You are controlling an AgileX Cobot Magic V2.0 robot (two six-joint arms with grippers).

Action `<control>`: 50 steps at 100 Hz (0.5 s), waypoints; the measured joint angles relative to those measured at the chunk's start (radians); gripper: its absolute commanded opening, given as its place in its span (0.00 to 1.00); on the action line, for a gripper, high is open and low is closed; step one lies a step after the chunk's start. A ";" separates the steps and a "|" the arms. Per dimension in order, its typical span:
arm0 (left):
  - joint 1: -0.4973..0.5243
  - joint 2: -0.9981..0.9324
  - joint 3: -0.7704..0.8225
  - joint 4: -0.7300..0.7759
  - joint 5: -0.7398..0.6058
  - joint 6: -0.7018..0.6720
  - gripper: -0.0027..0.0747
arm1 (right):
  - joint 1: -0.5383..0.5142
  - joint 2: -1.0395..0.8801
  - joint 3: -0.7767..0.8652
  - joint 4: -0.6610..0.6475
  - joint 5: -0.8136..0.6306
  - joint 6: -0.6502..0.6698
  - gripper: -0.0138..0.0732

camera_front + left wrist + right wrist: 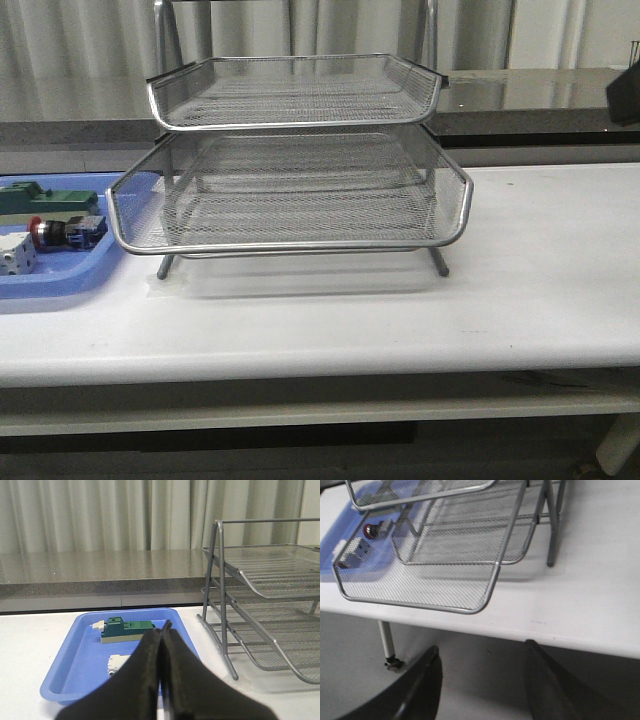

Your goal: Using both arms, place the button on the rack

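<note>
The button (pixel 62 232), red head and blue-and-black block, lies on its side in a blue tray (pixel 60 285) left of the rack (pixel 290 245). In the right wrist view the button (pixel 372 530) shows through the mesh of the rack (pixel 420 605). My left gripper (pixel 163 628) is shut with nothing in it, pointing over the blue tray (pixel 80 655), and its fingers hide the button there. The rack (pixel 260 580) stands beside that tray. My right gripper (pixel 482 647) is open and empty, out beyond the table's front edge, facing the rack. Only part of my right gripper shows in the front view.
A green block (pixel 45 198) and a white boxy switch (pixel 15 258) share the blue tray with the button. A grey counter and curtain run behind the table. A dark shape (pixel 625 95) sits at the far right edge. A table leg (pixel 387 645) stands below the front edge.
</note>
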 measured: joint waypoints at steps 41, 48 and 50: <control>0.000 0.000 0.000 0.000 0.000 0.000 0.01 | 0.000 -0.300 -0.084 -0.669 0.209 0.460 0.61; 0.000 0.000 0.000 0.000 0.000 0.000 0.01 | 0.000 -0.362 -0.085 -0.690 0.254 0.467 0.61; 0.000 0.000 0.000 0.000 0.000 0.000 0.01 | 0.000 -0.379 -0.085 -0.695 0.268 0.467 0.61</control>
